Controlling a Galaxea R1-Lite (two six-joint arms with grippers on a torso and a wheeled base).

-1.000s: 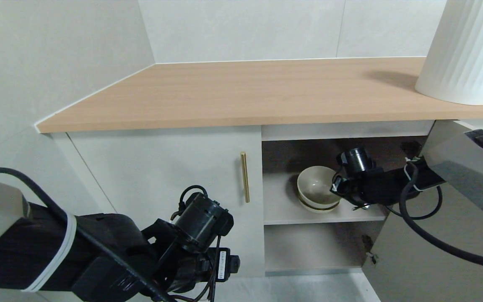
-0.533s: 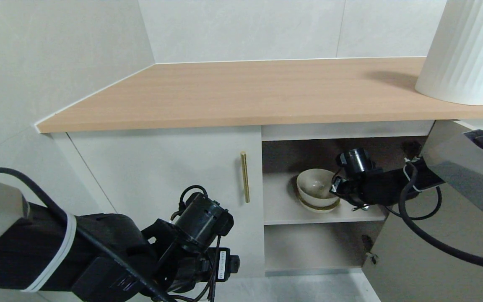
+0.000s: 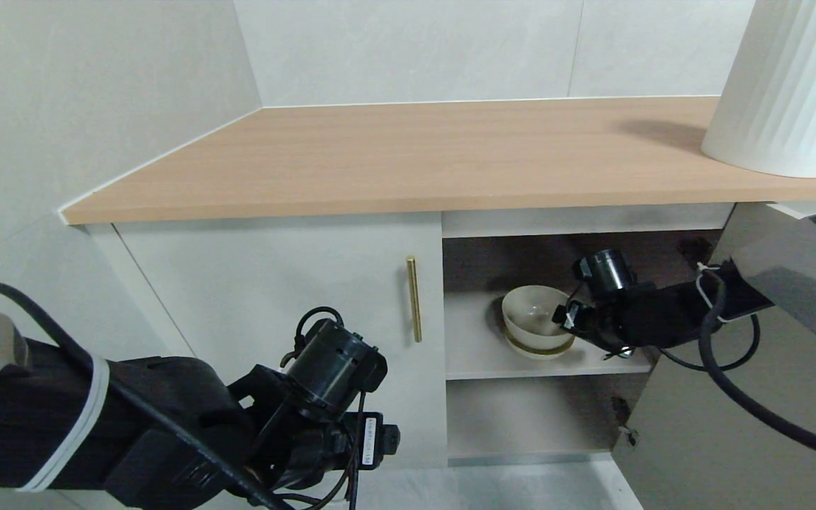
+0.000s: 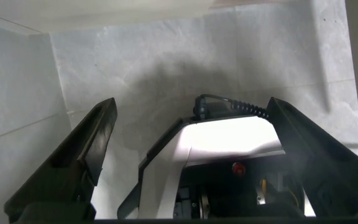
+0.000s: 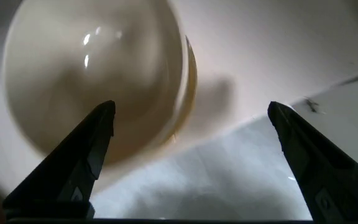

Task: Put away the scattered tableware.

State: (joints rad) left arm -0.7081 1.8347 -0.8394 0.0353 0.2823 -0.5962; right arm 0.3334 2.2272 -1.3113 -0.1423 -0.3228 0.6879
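A cream bowl sits nested in a second bowl with an olive rim on the upper shelf of the open cabinet. My right gripper hovers just to the right of the stack at rim height. In the right wrist view the bowl stack lies beyond the right gripper, whose fingers are spread wide and hold nothing. My left gripper hangs low in front of the closed cabinet door, open and empty, facing the pale floor.
The left cabinet door is shut, with a gold handle. The right door stands open beside my right arm. A lower shelf lies bare below. A white ribbed container stands on the wooden counter.
The cream bowl, tilted a second ago, has settled level in the lower bowl. My right gripper has drawn slightly away from it. The left arm has shifted a little.
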